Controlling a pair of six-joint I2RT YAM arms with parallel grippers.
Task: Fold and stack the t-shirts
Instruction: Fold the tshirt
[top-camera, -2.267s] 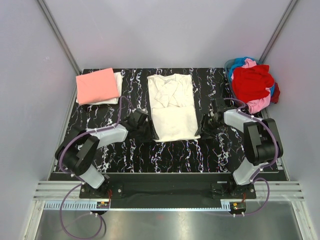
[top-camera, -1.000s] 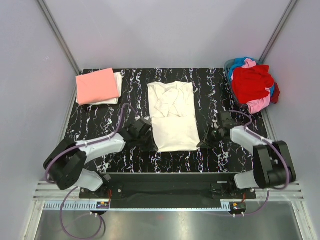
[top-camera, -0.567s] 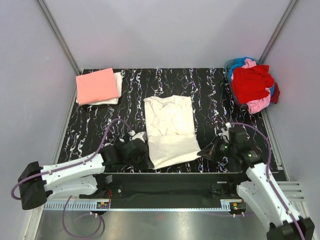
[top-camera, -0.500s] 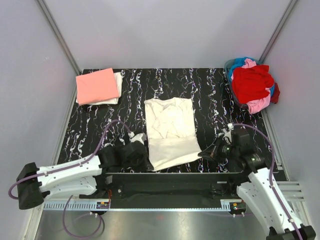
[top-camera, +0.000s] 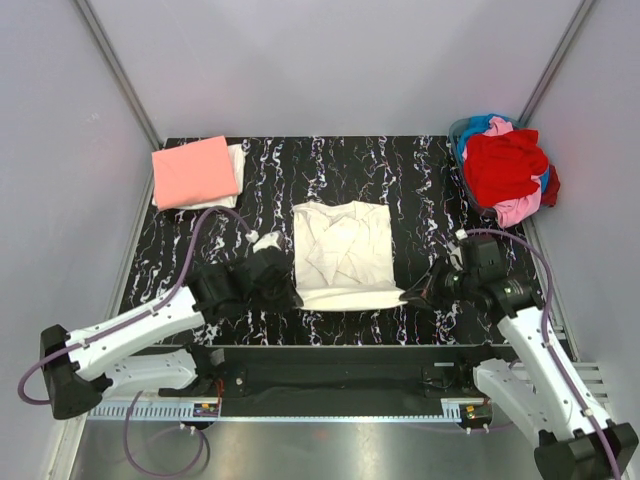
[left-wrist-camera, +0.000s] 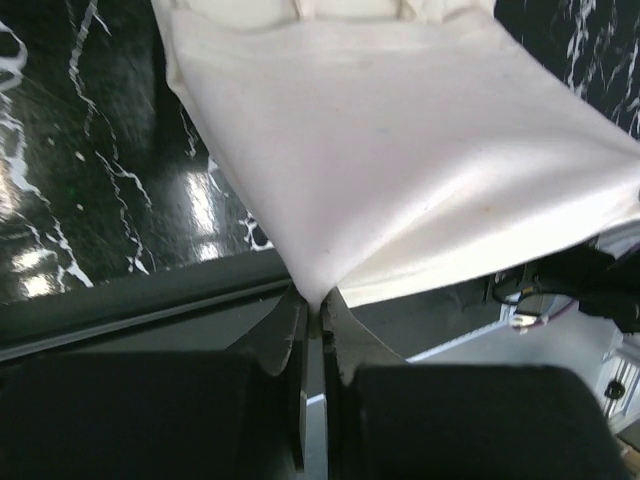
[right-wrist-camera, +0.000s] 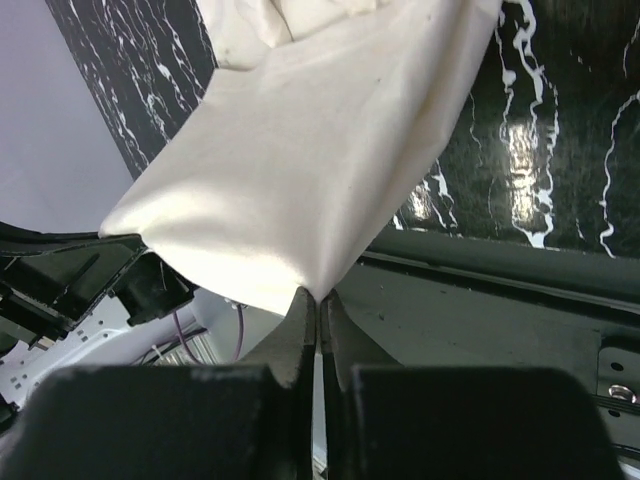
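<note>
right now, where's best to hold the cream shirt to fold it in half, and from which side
By its two near hem corners, coming from the near side. The cream shirt lies as a strip running front to back, so lifting that hem should carry it over the far half. The left gripper and right gripper each pinch one corner, jaws shut.

Black white-veined tabletop (top-camera: 420, 180), pale grey enclosure walls (top-camera: 330, 60), slotted aluminium rail (top-camera: 330, 412) along near edge

I log: folded stack (top-camera: 196, 172) behind-left of the spread shirt (top-camera: 342, 255), heaped shirts (top-camera: 505, 170) behind-right, left gripper (top-camera: 295, 297) at its near-left corner, right gripper (top-camera: 410, 297) near-right.
</note>
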